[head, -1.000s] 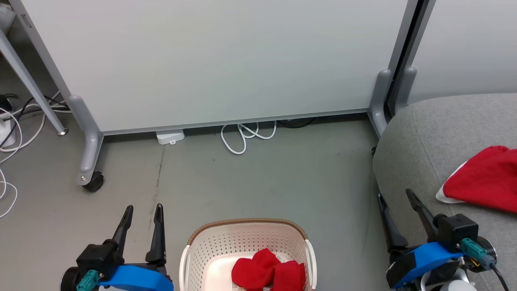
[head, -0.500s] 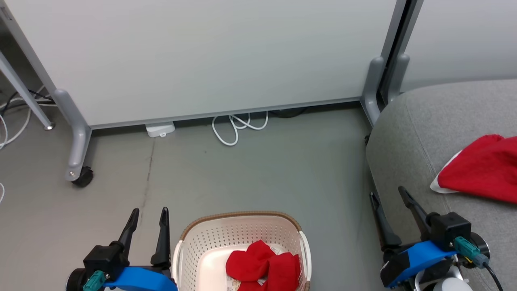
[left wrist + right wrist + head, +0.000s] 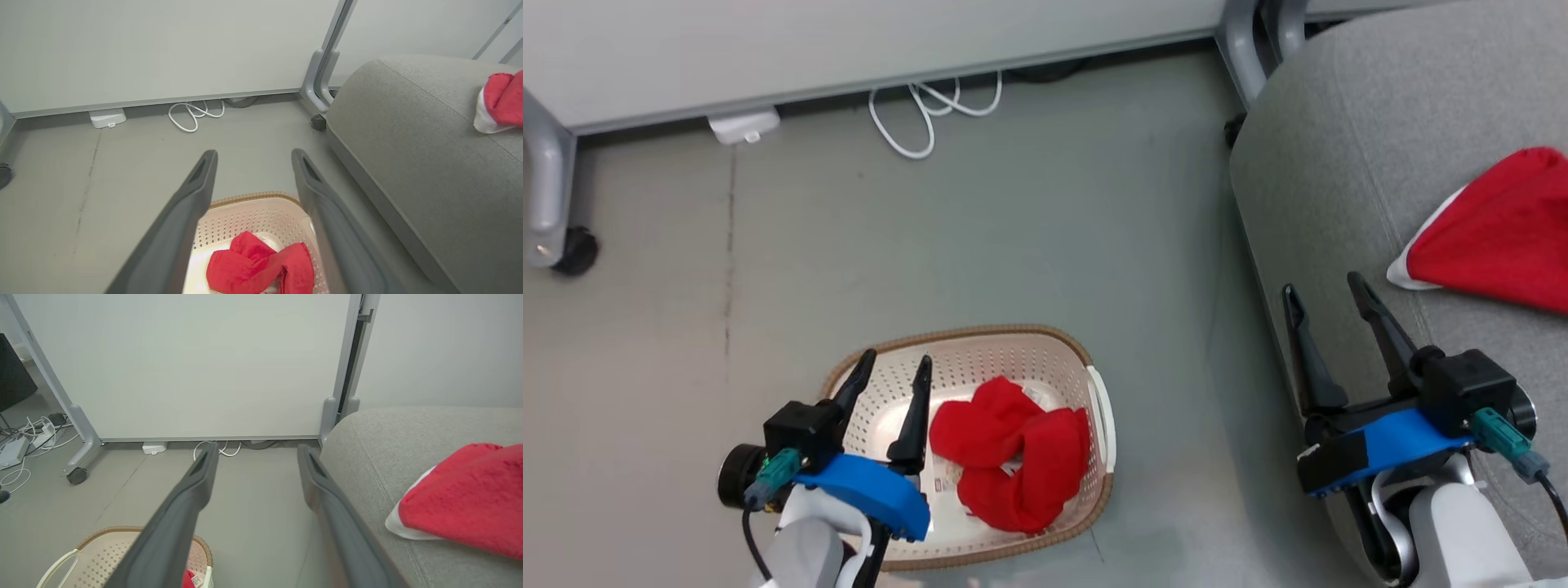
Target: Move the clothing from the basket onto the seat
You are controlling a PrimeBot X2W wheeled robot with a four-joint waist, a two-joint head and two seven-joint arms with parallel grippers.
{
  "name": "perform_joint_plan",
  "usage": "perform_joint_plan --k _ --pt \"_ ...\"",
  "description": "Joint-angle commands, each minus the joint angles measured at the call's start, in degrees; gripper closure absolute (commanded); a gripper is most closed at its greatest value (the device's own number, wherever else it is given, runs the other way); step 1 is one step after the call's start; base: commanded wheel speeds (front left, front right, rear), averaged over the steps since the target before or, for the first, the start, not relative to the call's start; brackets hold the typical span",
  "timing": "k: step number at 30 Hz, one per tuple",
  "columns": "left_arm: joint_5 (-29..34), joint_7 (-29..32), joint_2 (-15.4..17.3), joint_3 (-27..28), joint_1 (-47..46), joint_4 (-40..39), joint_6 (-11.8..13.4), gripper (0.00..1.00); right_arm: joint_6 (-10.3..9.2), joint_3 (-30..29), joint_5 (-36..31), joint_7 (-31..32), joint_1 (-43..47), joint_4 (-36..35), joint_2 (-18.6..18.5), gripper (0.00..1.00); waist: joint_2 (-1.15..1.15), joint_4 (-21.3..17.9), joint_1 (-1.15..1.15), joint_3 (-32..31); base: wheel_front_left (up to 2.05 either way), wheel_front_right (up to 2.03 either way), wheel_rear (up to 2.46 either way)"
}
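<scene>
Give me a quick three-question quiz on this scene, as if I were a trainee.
1. Which is poised over the oval cream-white perforated plastic basket with a brown rim: the left claw or the right claw?
2. True or false: that basket is empty.
3. Where does the bright red fabric garment with white trim lie?
A. on the floor
B. on the large light grey woven-fabric seat
C. in the right claw

Key
1. The left claw.
2. False: crumpled bright red fabric clothing lies in it.
3. B.
</scene>
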Motion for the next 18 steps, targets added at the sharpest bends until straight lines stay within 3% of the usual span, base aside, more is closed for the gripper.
perform_joint_plan --k 1,9,18 --pt "-1.22 -0.14 0.52 -1.83 -2.86 1.8 -0.16 0.0 0.01 -0.01 -0.31 -0.27 -1.49 -0.72 0.09 0.0 0.0 -2.99 -0.01 7.11 0.0 0.0 0.0" --pt "-9.2 0.79 2.43 -15.63 -12.75 12.03 -0.15 0.0 0.01 -0.26 -0.13 -1.38 -4.61 -2.75 0.12 0.0 0.0 -5.43 -0.01 16.6 0.0 0.0 0.0" --pt "-16.7 1.13 4.05 -24.88 -20.87 18.54 -0.14 0.0 0.01 1.66 0.42 -2.5 -8.13 -4.5 0.13 0.0 0.0 -7.26 -0.01 25.9 0.0 0.0 0.0"
